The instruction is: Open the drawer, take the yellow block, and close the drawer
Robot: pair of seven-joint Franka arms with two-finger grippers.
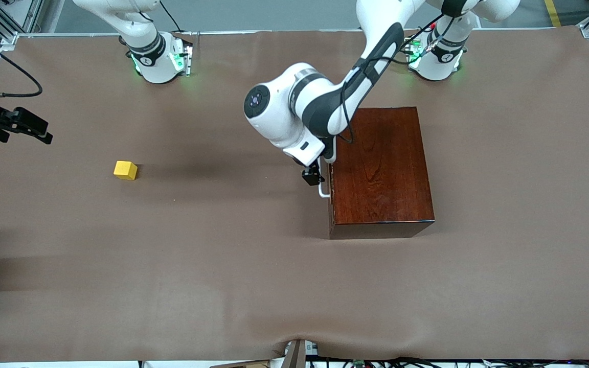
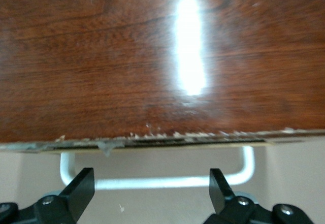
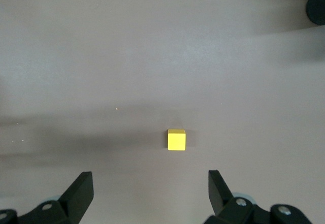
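Bare brown surface (image 1: 294,286) fills the near stretch, and then we reach the wooden box (image 1: 381,168) toward the left arm's end, its glossy reddish-brown top catching a long streak of glare. Drawer (image 2: 162,144) looks shut: in the left wrist view only a thin seam shows under the top's chipped edge, with the white U-shaped handle (image 2: 157,182) sticking out from the front.

Left tool (image 1: 314,175) hangs right at that handle, on the side of the box that faces the right arm's end. Its fingers (image 2: 81,188) are spread wide, one at each end of the bar, gripping nothing yet. The handle's long bar runs straight across between the fingers, so the way I read it, the tool has to settle around the bar and then pull away from the box front.

Yellow block (image 1: 125,170) is not in the drawer at all; it sits out on the open surface, well apart from the box, toward the right arm's end. Right tool (image 1: 23,125) waits above that end, fingers parted and empty, with the block ahead of it in its own wrist view (image 3: 176,139), so the right arm is clearly the closer one.

Hard to make out: the drawer's interior is hidden, and the left arm's wrist covers part of the box front.
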